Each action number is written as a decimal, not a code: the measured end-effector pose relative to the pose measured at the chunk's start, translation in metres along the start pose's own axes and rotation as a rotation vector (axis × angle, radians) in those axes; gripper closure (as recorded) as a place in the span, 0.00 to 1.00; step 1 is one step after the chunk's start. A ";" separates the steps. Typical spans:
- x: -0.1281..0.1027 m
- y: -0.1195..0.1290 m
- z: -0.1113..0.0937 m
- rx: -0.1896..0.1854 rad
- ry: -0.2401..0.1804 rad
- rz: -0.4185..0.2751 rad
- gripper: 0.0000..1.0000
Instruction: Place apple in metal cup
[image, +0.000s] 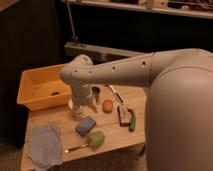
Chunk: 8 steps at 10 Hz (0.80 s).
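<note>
The apple (107, 105) is a small orange-red ball lying on the wooden table (110, 132), right of centre. The metal cup (96, 92) is a small dark tumbler standing upright just behind and to the left of the apple. My gripper (83, 104) hangs down from the big white arm (115, 72), left of both, about a cup's width from the metal cup. It is in front of a white cup (74, 106) and hides most of it. Nothing shows in the gripper's hold.
A yellow bin (31, 92) stands at the table's back left. A blue sponge (85, 125), a pale-green rounded object (96, 138) with a spoon (75, 148) and a grey cloth (45, 145) lie in front. A green item (132, 120) and small tools (122, 113) lie to the right.
</note>
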 end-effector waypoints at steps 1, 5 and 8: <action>0.000 0.000 0.000 0.000 0.000 0.000 0.35; 0.000 -0.001 0.001 0.001 0.000 0.005 0.35; -0.018 -0.019 0.014 -0.015 -0.034 0.060 0.35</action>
